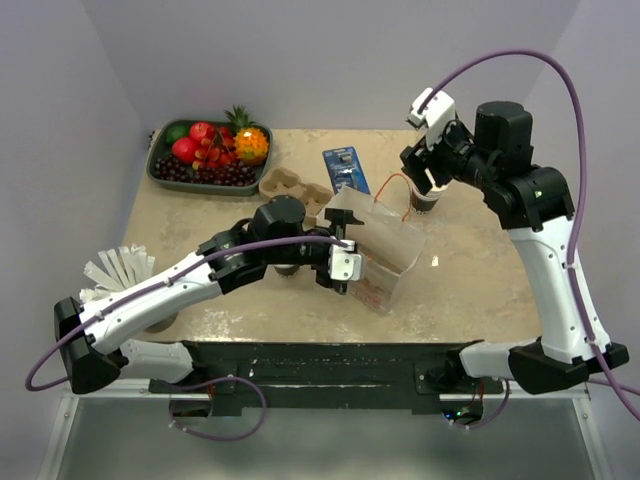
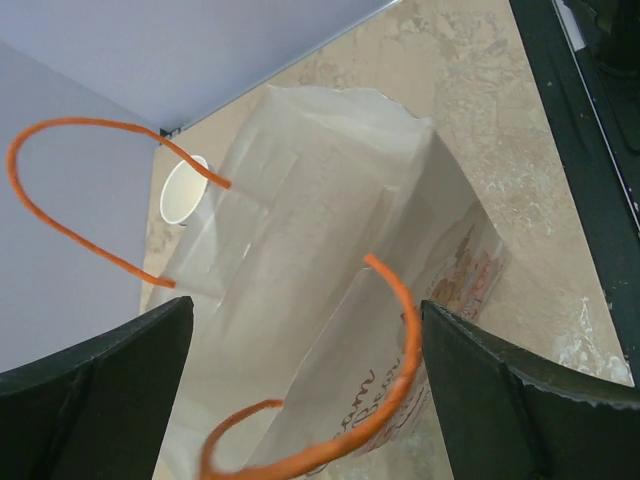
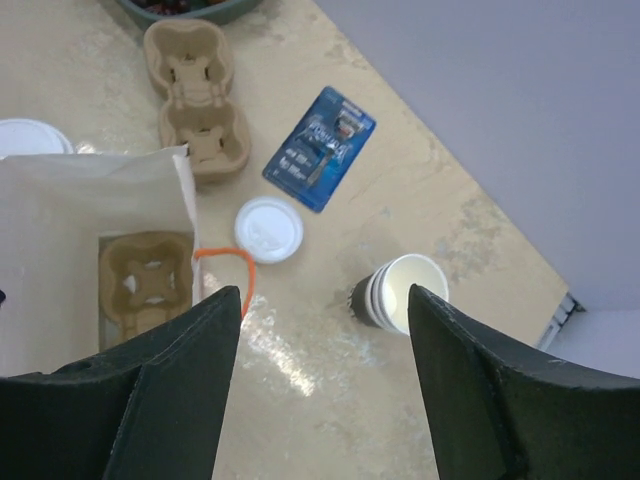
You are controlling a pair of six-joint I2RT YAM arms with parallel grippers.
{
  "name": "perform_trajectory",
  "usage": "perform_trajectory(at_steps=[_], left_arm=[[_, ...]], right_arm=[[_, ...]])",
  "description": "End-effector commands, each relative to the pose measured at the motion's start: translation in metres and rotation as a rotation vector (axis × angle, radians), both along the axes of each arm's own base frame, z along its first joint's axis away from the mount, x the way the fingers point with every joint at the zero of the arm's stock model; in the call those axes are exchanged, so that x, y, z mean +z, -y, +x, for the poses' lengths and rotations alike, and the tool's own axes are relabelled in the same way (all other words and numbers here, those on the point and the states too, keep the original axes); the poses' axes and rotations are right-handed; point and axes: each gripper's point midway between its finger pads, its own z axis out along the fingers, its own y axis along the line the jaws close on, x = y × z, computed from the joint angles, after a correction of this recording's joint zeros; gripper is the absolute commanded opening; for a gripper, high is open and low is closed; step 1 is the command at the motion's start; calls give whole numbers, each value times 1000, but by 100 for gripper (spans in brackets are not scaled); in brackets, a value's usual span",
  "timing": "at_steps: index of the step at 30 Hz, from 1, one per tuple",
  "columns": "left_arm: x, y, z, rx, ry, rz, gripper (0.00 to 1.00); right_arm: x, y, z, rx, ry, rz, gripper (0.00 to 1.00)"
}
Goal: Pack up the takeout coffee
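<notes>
Takeout coffee (image 3: 268, 229) seen lid-up, below right gripper (image 3: 322, 292), just beside bag (image 3: 90, 200) mouth. Right jaws spread wide, nothing held. Right gripper judged nearer than left gripper (image 2: 305, 303), also wide, empty.

The left arm (image 1: 170, 285) and right arm (image 1: 555, 270) are wearing glossy white shells over rounded black joint housings, with black bases too. A purple cable (image 1: 525, 53) is arching over the right arm from one o'clock towards four; a second cable (image 1: 30, 375) is looping off the left at eight o'clock. In both wrist views, matte black wedge-shaped fingers (image 2: 90, 400) are filling five and seven o'clock.
</notes>
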Motion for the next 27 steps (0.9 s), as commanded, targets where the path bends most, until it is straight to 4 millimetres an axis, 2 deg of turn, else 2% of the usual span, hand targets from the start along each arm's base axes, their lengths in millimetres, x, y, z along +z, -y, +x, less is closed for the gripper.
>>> perform_trajectory(at_steps=[1,2,4,9,13,14,18,20,21,22,24,25,27], left_arm=[[49,-7,-2,17,72,-114,99],[49,-7,-2,15,77,-111,99],[51,-8,-3,8,87,-114,99],[42,-6,1,-1,112,-81,94],[32,1,1,-31,110,-58,88],[29,4,1,-36,102,-53,85],[25,11,-3,-78,71,-38,75],[20,13,-5,-95,65,-22,65],[19,13,-6,-102,63,-16,61],[16,13,-6,-107,62,-6,51],[15,15,-6,-114,58,2,43],[14,14,-7,-119,57,11,32],[12,14,-9,-130,47,14,18]], right_arm=[[-32,-9,-24,69,-146,36,72],[-45,-10,-27,80,-179,30,74],[-56,-14,-32,105,-226,26,75],[-64,-23,-37,155,-290,46,76],[-95,-23,-45,179,-395,9,76],[-108,-22,-48,183,-427,-4,76],[-134,-25,-51,209,-503,-21,75],[-138,-26,-50,217,-517,-27,71],[-138,-28,-50,226,-515,-24,65],[-136,-29,-49,232,-509,-23,62],[-135,-30,-47,242,-504,-21,51],[-133,-33,-48,256,-502,-12,46],[-133,-35,-50,284,-499,-12,28]])
